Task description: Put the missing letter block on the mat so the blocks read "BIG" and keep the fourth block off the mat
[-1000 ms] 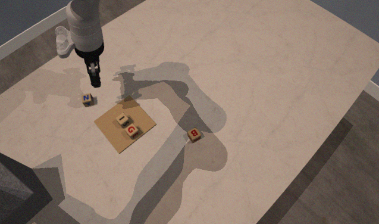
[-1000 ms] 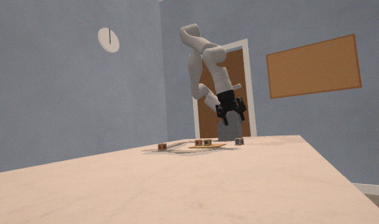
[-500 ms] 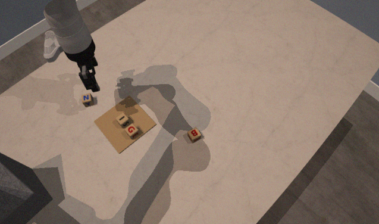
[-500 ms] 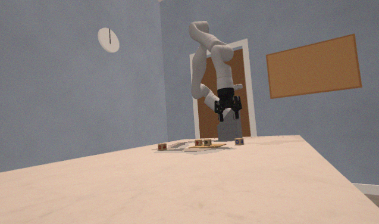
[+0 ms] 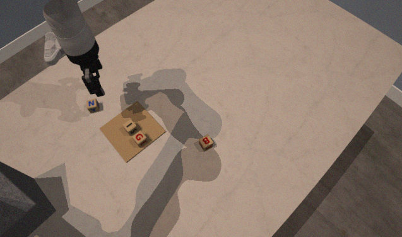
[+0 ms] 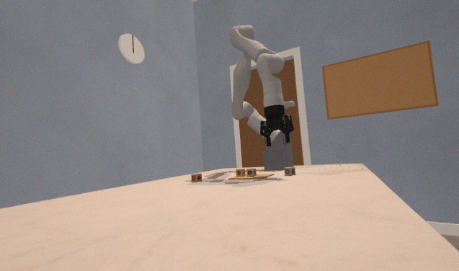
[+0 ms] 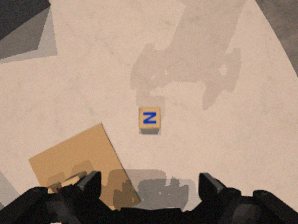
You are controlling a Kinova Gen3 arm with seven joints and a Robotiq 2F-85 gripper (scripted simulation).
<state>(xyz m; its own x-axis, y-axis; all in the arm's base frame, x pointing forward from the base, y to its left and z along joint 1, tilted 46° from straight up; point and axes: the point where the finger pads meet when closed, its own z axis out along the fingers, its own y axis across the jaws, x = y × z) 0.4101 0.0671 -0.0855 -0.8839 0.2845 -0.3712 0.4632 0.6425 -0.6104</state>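
Observation:
A tan mat (image 5: 132, 131) lies on the table with two wooden blocks on it, one with a black I (image 5: 129, 126) and one with a red G (image 5: 139, 138), side by side. A block with a red B (image 5: 206, 142) lies off the mat to its right. A block with a blue N (image 5: 92, 104) lies off the mat to its left; it also shows in the wrist view (image 7: 149, 119). My gripper (image 5: 95, 89) is open and empty, pointing down, high above the table near the N block. In the exterior view the gripper (image 6: 277, 138) hangs well above the blocks.
The mat's corner shows in the wrist view (image 7: 80, 165). The dark shape at the lower left in the top view is the robot's base. In the exterior view the base (image 6: 277, 156) stands at the far edge of the table behind the mat.

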